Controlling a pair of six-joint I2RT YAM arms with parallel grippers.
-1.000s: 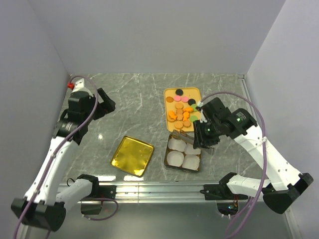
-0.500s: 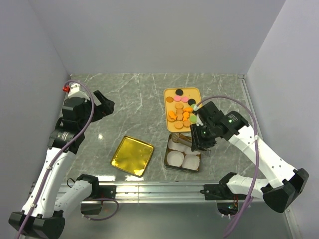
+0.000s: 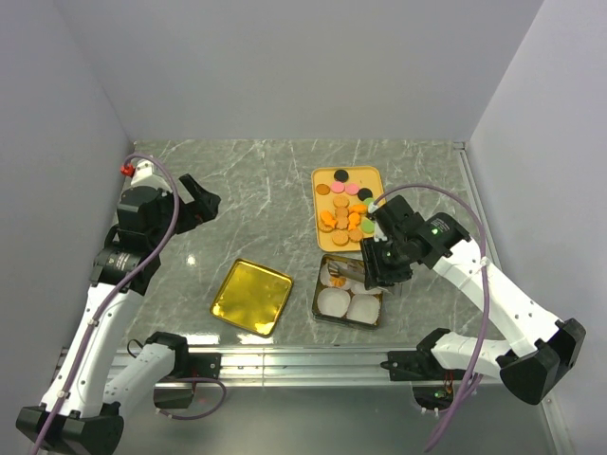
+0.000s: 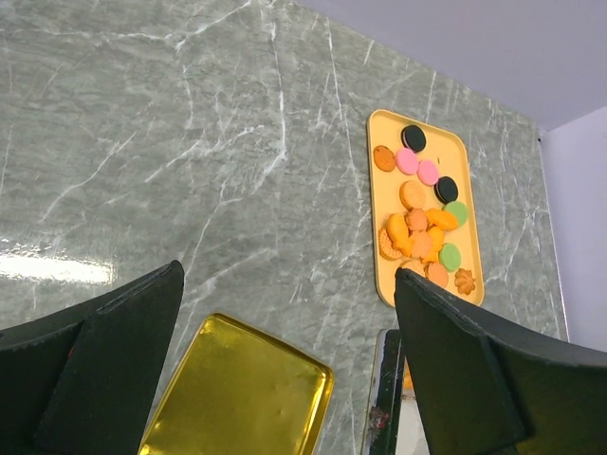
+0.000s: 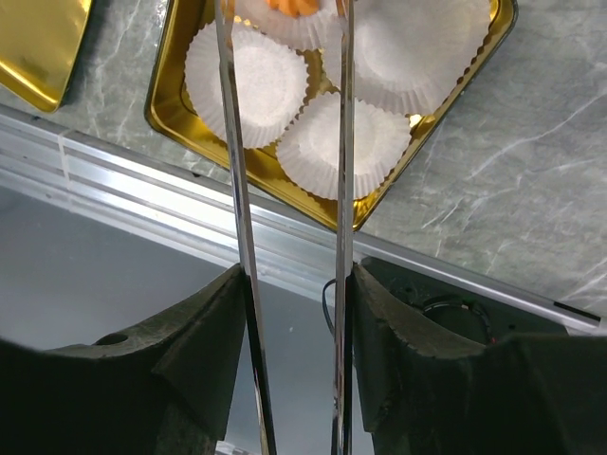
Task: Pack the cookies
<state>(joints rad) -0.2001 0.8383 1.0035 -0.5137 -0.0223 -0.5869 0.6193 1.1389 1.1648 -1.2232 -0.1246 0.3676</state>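
Bright, even light, with glare on the table (image 4: 57, 270).

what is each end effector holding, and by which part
Right end effector: metal tongs, gripped at their rear handle end, blades reaching over the paper cups. Left end effector: open, holding nothing.

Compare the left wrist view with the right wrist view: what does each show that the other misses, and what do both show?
Only the left wrist view: the orange tray with the heap of cookies, seen past the open, empty left gripper.
Only the right wrist view: the right gripper shut on metal tongs, the white paper cups, an orange cookie at the tong tips, and the metal rail.
Both: the gold lid, the marble table and the tin, only a sliver of it from the left.
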